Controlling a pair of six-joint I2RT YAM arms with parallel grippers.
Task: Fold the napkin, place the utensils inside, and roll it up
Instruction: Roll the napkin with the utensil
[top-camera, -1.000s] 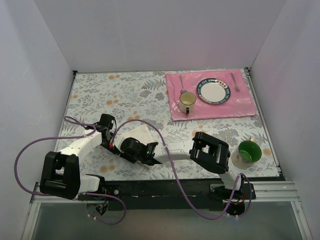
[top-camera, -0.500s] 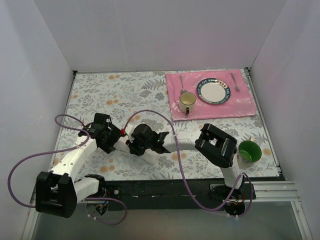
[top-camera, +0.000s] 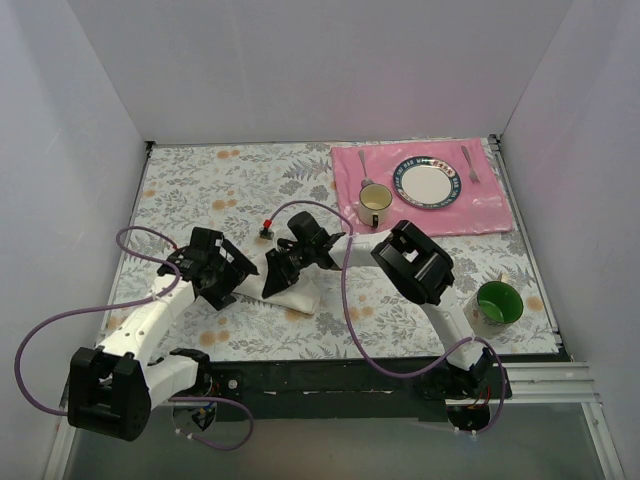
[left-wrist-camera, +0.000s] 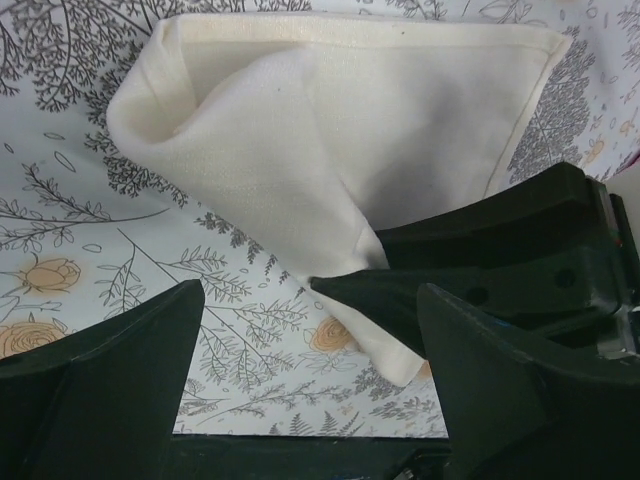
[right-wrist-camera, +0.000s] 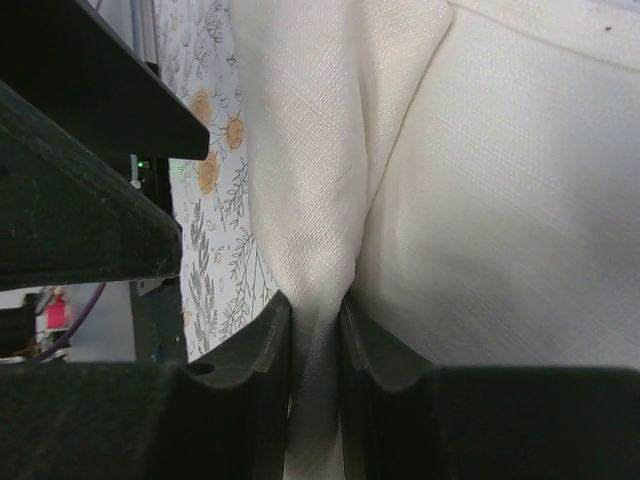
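Covering the table is a floral cloth (top-camera: 200, 185) printed with grey leaves and orange blooms, and plain white walls (top-camera: 300, 70) enclose it on three sides. A pink placemat (top-camera: 480, 215) serves as reference. The plate (top-camera: 430, 185) on it bears rim markings too small to read. The napkin (top-camera: 295, 292) lies bunched nearer than the placemat and to its left. The right gripper (right-wrist-camera: 315, 330) pinches a fold of it. The left gripper (left-wrist-camera: 305, 300), farther left again, stands wide and holds nothing.
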